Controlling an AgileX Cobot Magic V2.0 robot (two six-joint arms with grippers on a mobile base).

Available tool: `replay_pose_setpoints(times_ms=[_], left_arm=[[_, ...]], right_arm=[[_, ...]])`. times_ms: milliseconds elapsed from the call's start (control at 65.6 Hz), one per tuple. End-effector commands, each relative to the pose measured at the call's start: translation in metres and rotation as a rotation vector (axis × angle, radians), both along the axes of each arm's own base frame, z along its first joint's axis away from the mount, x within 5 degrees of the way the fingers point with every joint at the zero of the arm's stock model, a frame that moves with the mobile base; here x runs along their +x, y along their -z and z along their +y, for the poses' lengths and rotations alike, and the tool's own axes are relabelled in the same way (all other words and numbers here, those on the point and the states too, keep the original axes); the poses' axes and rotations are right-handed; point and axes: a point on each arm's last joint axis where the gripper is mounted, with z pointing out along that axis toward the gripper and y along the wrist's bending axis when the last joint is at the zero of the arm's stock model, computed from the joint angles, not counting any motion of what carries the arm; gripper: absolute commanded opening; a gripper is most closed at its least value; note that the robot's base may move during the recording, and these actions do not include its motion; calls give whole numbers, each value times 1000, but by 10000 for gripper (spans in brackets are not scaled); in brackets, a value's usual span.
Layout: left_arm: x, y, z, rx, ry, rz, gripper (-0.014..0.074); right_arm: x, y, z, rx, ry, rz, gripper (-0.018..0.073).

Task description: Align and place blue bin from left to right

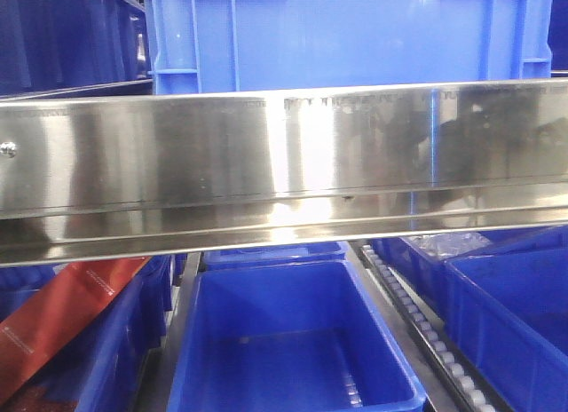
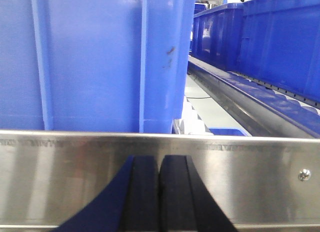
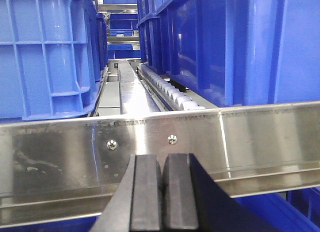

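On the upper shelf level, behind a shiny steel rail (image 1: 284,163) that crosses the whole front view, stands the blue bin (image 1: 346,35), its ribbed front wall filling the top of that view. From the left wrist view the same bin (image 2: 95,62) rises just behind the rail (image 2: 250,167), upright, with a small dark scuff near its corner.

Low in that view, the left claw (image 2: 160,192) sits in front of the rail with its two black fingers pressed together, holding nothing. The right claw (image 3: 162,192) is likewise together and empty, in front of the rail (image 3: 250,137), facing a gap between two bins where a track of white rollers (image 3: 170,92) runs away.

Below the rail, an open blue crate (image 1: 293,341) sits empty, with a red strip (image 1: 62,314) at lower left.
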Motion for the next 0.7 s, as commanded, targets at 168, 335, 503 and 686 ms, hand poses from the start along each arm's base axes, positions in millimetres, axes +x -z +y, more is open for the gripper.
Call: replay_pose_setpoints(times_ms=[168,335,503,686], left_arm=[[0,-2,0,2,-5,-21,-111],[0,-2,0,2,-5,-21,-111],[0,-2,0,2,-5,-21,-111],[0,-2,0,2,-5,-21,-111]], right_arm=[[-1,-4,0,-29,7,-39,-162],[-1,-4,0,-29,7,-39,-162],[-1,-4,0,-29,7,-39,-162],[-1,-4,0,-29,7,-39,-162]])
